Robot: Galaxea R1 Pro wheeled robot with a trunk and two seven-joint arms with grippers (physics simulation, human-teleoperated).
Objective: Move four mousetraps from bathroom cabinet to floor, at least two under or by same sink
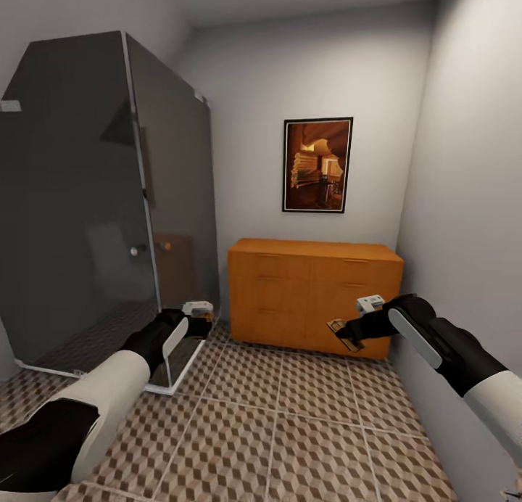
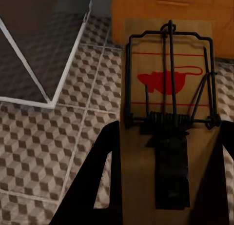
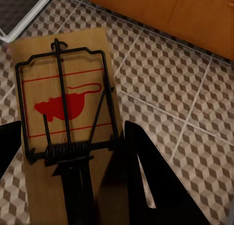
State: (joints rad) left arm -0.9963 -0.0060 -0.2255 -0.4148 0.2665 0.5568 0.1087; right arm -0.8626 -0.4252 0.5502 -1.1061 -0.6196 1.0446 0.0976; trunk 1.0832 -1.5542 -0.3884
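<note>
I hold two mousetraps over the patterned bathroom floor (image 1: 290, 429). In the left wrist view, a wooden mousetrap (image 2: 168, 88) with a red mouse print and a black wire bar sits between the fingers of my left gripper (image 2: 170, 137), which is shut on it. My right gripper (image 3: 72, 132) is shut on another mousetrap (image 3: 63, 103), seen in the head view as a small board (image 1: 339, 329) in front of the cabinet (image 1: 312, 270). My left gripper (image 1: 203, 321) hovers left of the cabinet, by the shower corner. The cabinet's fronts look closed. The bathroom sink is out of view.
A dark glass shower enclosure (image 1: 94, 212) with a white base frame fills the left side. A framed picture (image 1: 317, 165) hangs above the cabinet. The right wall (image 1: 471, 197) runs close beside my right arm. Open tiled floor lies between the arms.
</note>
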